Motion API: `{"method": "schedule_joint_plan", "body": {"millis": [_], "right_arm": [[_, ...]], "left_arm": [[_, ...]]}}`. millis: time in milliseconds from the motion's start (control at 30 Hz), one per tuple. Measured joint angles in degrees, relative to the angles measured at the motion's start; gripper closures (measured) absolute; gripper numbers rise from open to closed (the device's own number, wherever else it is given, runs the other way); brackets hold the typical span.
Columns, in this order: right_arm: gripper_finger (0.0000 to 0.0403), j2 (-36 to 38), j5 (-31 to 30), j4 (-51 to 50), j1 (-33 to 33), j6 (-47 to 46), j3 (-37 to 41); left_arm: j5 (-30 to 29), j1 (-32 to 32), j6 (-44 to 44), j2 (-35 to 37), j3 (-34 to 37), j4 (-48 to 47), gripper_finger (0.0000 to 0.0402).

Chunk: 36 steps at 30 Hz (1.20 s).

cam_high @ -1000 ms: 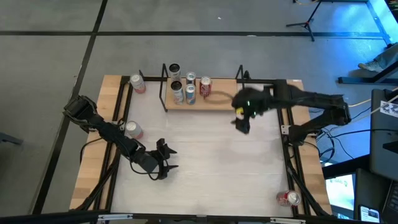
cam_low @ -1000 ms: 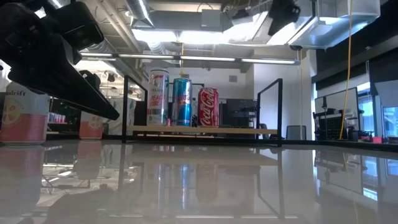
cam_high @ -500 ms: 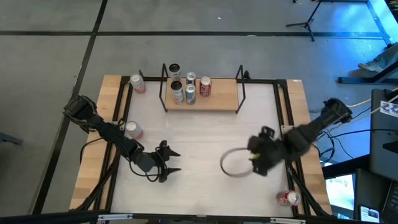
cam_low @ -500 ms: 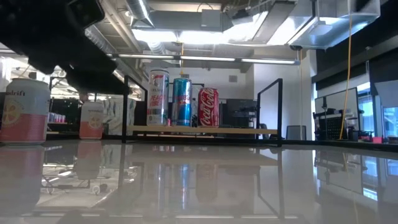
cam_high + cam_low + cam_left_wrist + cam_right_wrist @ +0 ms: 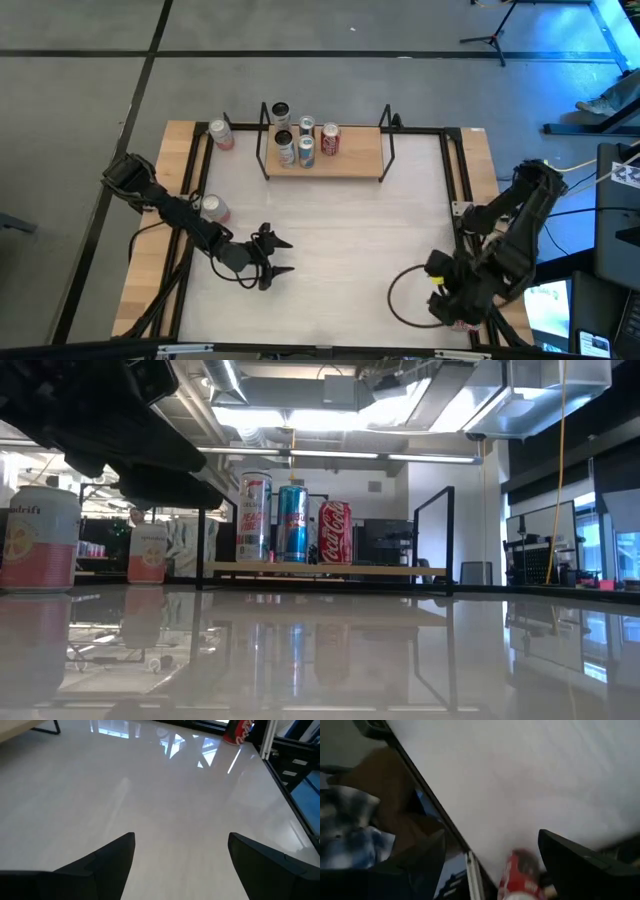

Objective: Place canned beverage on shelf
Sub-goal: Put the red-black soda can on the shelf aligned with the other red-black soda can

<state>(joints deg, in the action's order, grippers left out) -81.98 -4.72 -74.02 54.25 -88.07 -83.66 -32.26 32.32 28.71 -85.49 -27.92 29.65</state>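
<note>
The shelf (image 5: 350, 163), a light-wood board on a black wire frame, stands at the table's far edge and carries several upright cans (image 5: 293, 523). A red can (image 5: 522, 875) stands at the table's near right corner, also seen far off in the left wrist view (image 5: 239, 730). My right gripper (image 5: 447, 298) hangs open above this can, pointing steeply down, its fingers (image 5: 580, 865) apart on either side and touching nothing. My left gripper (image 5: 277, 257) is open over the bare table near the left side, with nothing between its fingers (image 5: 100, 867).
Two pale orange-and-white cans stand on the left: one at the far left corner (image 5: 221, 133), one at the left edge (image 5: 213, 208). Another can (image 5: 279, 112) stands on the shelf, at its back edge. A black rail (image 5: 463, 230) runs along the table's right side. The table's middle (image 5: 340, 230) is bare.
My right gripper has swung from beside the shelf's right end toward the near right corner, rolling about its axis, and now hangs over the red can, still open. My left gripper has tipped its fingers up a little and stayed in place.
</note>
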Motion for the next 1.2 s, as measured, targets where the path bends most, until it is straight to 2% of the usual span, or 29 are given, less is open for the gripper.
{"method": "schedule_joint_plan", "body": {"millis": [167, 333, 533, 1200], "right_arm": [[0.0095, -2.7, 5.9, -2.8, 6.0, -13.9, 0.0], [0.0095, -5.6, 9.1, -4.3, 10.0, -21.1, 0.0], [0.0095, -8.1, 12.9, -6.0, 11.6, -23.0, 0.0], [0.0095, -14.3, 16.3, -6.4, 13.4, -21.2, 0.6]], "left_arm": [[0.1, 0.0, -2.3, 0.0, 0.0, 1.1, 0.0091], [0.2, 0.0, -3.3, 0.0, 0.0, 0.9, 0.0091], [0.2, 0.0, -3.8, 0.0, 0.0, 0.9, 0.0092], [-0.1, 0.0, -3.8, 0.0, 0.0, 0.9, 0.0092]]}}
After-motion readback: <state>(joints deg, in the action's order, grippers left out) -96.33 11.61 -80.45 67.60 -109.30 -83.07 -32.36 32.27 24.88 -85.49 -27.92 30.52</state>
